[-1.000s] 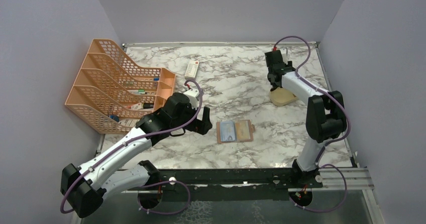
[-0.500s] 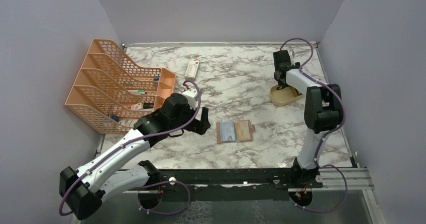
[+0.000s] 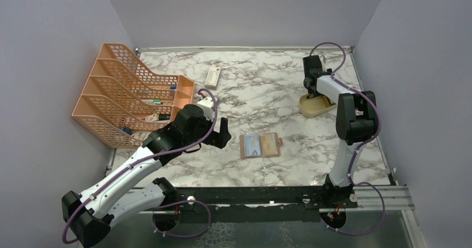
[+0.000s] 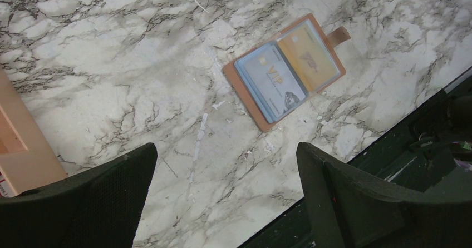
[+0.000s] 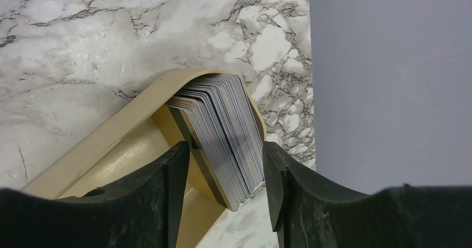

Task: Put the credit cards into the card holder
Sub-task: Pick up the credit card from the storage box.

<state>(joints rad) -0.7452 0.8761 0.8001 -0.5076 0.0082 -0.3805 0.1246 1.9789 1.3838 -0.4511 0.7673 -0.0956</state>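
Note:
The brown card holder (image 3: pixel 260 145) lies open on the marble, with a pale blue card (image 4: pixel 270 82) in its left half and a gold-yellow card (image 4: pixel 309 56) in its right half; its clasp tab (image 4: pixel 338 35) points away. My left gripper (image 3: pixel 222 134) hangs open and empty to its left, also seen in its own view (image 4: pixel 225 148). A stack of grey and dark credit cards (image 5: pixel 222 128) stands on edge in the tan shallow box (image 5: pixel 106 145). My right gripper (image 5: pixel 225 159) is open, a finger on either side of the stack's near end.
An orange mesh file rack (image 3: pixel 128 92) with small items fills the left side; its corner shows in the left wrist view (image 4: pixel 16 142). A white remote-like item (image 3: pixel 212 77) lies at the back. The tan box (image 3: pixel 313 106) sits near the right wall. The table's dark front edge (image 4: pixel 423 120) is close to the holder.
My right gripper has swung right and come down over the tan box, its fingers now astride the card stack. My left arm has drawn back slightly to the left.

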